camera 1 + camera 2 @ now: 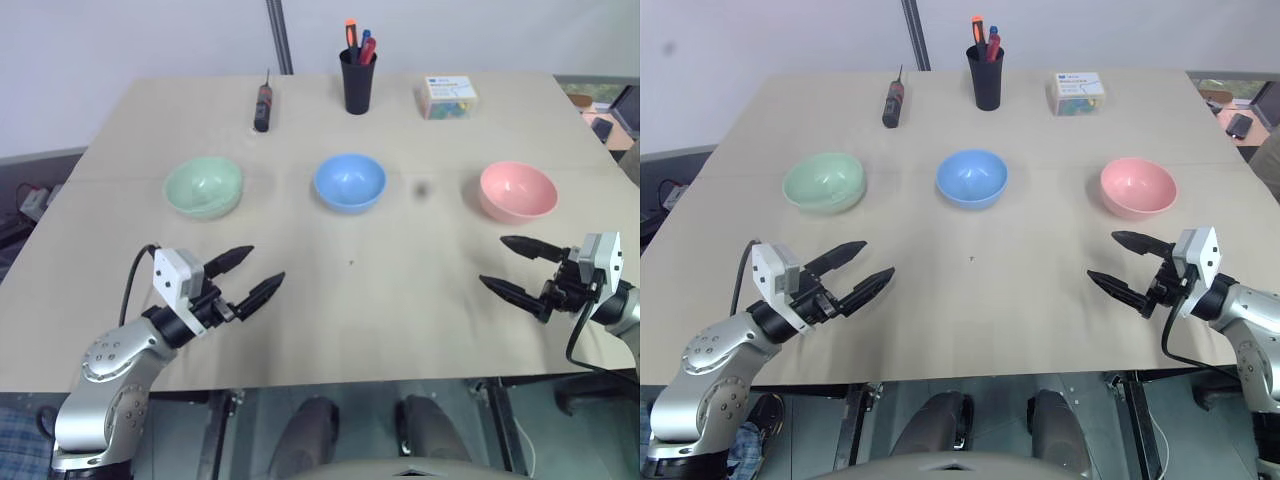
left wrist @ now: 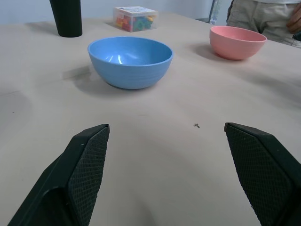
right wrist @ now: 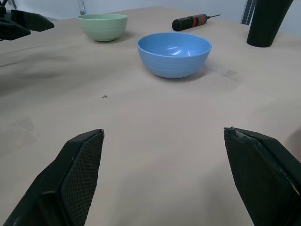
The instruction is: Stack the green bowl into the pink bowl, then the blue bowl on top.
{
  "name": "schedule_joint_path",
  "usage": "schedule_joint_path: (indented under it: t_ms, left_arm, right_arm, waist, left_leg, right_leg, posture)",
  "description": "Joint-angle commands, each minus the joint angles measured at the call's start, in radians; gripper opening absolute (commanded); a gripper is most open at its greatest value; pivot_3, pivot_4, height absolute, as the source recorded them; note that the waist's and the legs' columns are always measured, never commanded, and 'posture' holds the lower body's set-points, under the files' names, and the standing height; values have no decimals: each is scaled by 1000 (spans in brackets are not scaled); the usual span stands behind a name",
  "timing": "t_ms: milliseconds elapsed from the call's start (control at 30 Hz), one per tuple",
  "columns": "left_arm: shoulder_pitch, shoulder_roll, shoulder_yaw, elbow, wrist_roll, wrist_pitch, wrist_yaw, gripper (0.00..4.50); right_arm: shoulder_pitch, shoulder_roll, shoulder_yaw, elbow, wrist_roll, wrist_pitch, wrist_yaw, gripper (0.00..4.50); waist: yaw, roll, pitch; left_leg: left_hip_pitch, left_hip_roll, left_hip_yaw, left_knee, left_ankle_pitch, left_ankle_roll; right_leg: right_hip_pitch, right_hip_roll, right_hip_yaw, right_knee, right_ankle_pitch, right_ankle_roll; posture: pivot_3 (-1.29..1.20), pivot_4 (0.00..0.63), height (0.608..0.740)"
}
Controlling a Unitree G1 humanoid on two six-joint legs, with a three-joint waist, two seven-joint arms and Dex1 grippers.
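Three bowls stand in a row across the middle of the table (image 1: 330, 310): the green bowl (image 1: 204, 187) on the left, the blue bowl (image 1: 350, 182) in the centre, the pink bowl (image 1: 517, 191) on the right. All are upright, empty and apart from each other. My left gripper (image 1: 248, 275) hovers open over the near left of the table, short of the green bowl, with nothing between its fingers. Open and empty too, my right gripper (image 1: 512, 265) hangs near the front right, just short of the pink bowl.
At the back of the table stand a black cup (image 1: 358, 80) of pens, a screwdriver (image 1: 263, 104) and a small box (image 1: 447, 96) of coloured bits. A person (image 2: 263, 16) stands beyond the table's right side.
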Motion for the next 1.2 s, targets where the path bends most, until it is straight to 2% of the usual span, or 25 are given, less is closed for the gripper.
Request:
schedule_joint_path:
  t_ms: [33,467,633,767,933,1200]
  left_arm:
    - [-3,-4,3,-33,8,-42,-7,4142]
    - [-27,-43,-47,-11,39,-83,-2,4142]
    - [-39,-68,-45,-29,-18,-70,-3,4142]
    - [-58,-82,-44,-44,-80,-67,-26,4142]
    - [-116,-96,-68,-50,-122,-60,-26,4142]
    - [-167,-104,-97,-43,-136,-56,-41,4142]
  right_arm:
    - [-9,5,-7,-17,-3,-6,-11,4310]
    - [-18,-1,1,-33,-15,13,-33,4310]
    - [-52,-21,3,-19,-55,35,-75,4310]
    - [-169,-65,28,51,-127,97,-142,4310]
    - [-354,-142,137,236,-311,43,-146,4310]
    - [-645,-92,333,644,-532,-80,-135,4310]
  waist:
    - [0,0,0]
    - [0,0,0]
    - [-1,0,0]
    - [-1,0,0]
    - [-1,0,0]
    - [-5,0,0]
  left_leg:
    - [0,0,0,0,0,0]
    - [0,0,0,0,0,0]
    - [0,0,0,0,0,0]
    - [0,0,0,1,0,0]
    - [-1,-1,0,1,0,0]
    - [-2,0,1,0,3,-5]
  right_leg:
    - [0,0,0,0,0,0]
    - [0,0,0,0,0,0]
    - [0,0,0,0,0,0]
    - [0,0,0,1,0,0]
    - [-1,0,0,0,0,0]
    - [-2,2,1,-1,0,0]
  posture:
    - [0,150,740]
    - [0,150,740]
    - [0,150,740]
    - [0,150,740]
    - [0,150,740]
    - [0,150,740]
